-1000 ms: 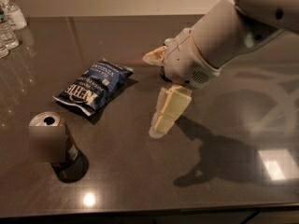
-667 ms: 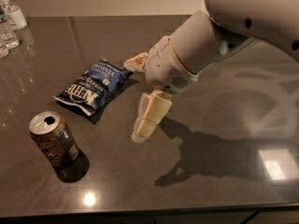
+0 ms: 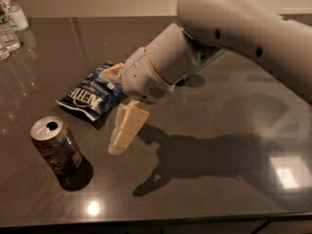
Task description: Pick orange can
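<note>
The coppery brownish-orange metal can point(image 3: 56, 147), silver-topped with a dark opening, stands upright at near left. The cream two-finger gripper point(image 3: 111, 110) hangs just right of it, fingers spread, empty.

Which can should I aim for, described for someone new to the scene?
On the dark glossy table, look near the front-left edge, just left of the robot's cream pincer. There stands the coppery orange metal can with a silver top and dark opening. It is the only orange can, upright and round, unlike the flat blue crisp bag behind it.
</note>
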Robot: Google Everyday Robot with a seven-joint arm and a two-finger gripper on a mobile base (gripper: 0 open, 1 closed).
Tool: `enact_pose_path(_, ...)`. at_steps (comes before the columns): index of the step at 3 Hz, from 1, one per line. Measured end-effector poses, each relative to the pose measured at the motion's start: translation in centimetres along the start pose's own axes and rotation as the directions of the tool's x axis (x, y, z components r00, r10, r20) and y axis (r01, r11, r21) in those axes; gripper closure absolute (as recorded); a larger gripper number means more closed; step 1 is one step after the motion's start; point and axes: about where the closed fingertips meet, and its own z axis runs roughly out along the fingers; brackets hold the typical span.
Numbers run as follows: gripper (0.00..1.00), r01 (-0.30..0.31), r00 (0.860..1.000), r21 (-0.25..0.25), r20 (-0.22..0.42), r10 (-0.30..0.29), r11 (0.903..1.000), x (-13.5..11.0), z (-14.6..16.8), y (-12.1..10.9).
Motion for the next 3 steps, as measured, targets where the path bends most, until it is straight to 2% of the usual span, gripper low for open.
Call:
enact_pose_path(2,0.00,0.046,0.997,-0.072,0.068,-0.041,0.9963,-2.8,4.3,0.7)
enact_pose_path(3,0.00,0.080,0.994,-0.123,0.090,-0.069,0.9892,-4.4,6.0,1.9)
